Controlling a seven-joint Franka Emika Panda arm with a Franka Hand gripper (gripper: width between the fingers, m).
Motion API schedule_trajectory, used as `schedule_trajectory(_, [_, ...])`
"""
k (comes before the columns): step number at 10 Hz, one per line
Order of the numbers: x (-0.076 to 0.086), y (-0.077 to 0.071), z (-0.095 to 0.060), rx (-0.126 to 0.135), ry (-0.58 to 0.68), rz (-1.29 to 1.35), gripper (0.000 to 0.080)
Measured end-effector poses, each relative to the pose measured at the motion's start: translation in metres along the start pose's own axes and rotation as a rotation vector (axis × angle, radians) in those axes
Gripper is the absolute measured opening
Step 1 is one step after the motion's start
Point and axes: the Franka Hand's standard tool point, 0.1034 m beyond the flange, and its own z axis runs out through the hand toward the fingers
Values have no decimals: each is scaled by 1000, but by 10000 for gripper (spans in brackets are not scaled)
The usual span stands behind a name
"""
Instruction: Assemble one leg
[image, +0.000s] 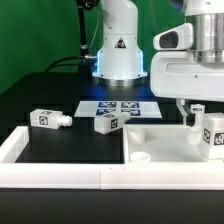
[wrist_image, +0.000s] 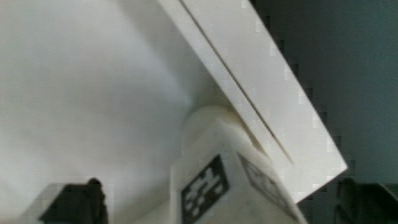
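A white raised rim (image: 60, 178) along the table's near edge is seen closest to the camera, with the large tray-like panel (image: 160, 148) just behind it. The gripper (image: 197, 112) is lowered over the panel's corner, its fingers open around a tagged leg (image: 212, 136) standing upright against the panel's wall. Two more legs (image: 46, 118) (image: 108, 123) are seen lying on the black table, well apart from the gripper, beside the marker board (image: 115, 106). Open table is left between them.
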Motion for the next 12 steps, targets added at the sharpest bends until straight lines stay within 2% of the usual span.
schedule_trajectory(2, [2, -7, -1, -14, 24, -448, 648])
schedule_trajectory(3, [-3, -12, -1, -10, 21, -473, 648])
schedule_trajectory(5, [-3, -12, 0, -9, 20, -443, 648])
schedule_trajectory(6, [-3, -12, 0, -7, 20, -399, 534])
schedule_trajectory(7, [-3, -11, 0, -8, 19, -332, 386])
schedule_trajectory(8, [-1, -5, 1, -16, 18, -226, 291])
schedule_trajectory(10, [3, -5, 0, -13, 26, -13, 290])
schedule_trajectory(12, [2, -5, 0, -2, 22, 337, 290])
